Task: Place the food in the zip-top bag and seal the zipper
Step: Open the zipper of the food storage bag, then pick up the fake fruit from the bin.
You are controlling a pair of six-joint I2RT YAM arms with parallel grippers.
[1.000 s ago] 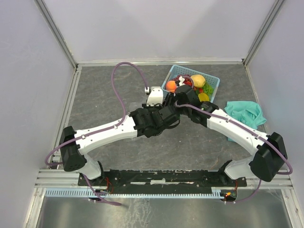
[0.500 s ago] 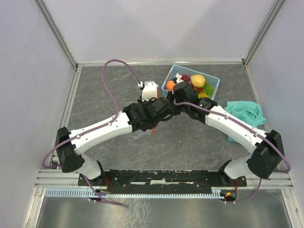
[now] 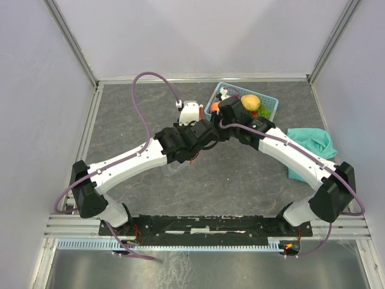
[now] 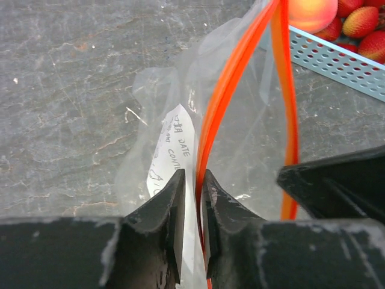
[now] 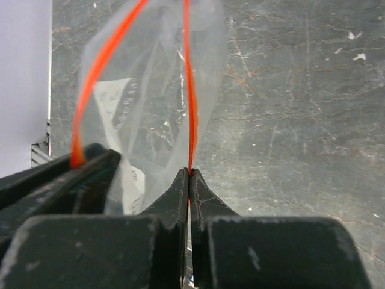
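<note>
Since a second ago both arms have shifted toward the far side of the desk. Right pincer (image 5: 189, 180) is pressed together on one lip of the zipper (image 4: 234, 66). Left pincer (image 4: 192, 211) is slightly spread, the other lip running between its fingers. Zip-top bag (image 5: 150, 78) sits mouth-open just beside the basket, over the desk (image 4: 72, 90). Food (image 4: 313, 12) lies in the basket.

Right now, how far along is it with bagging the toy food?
Done: the zip-top bag's mouth is spread open, its zipper lips apart. In hand: the right gripper pinches one lip; the left gripper's jaws flank the other, slightly apart. Left: all the visible food sits in the blue basket, none shows in the bag, and sealing is not begun.
</note>
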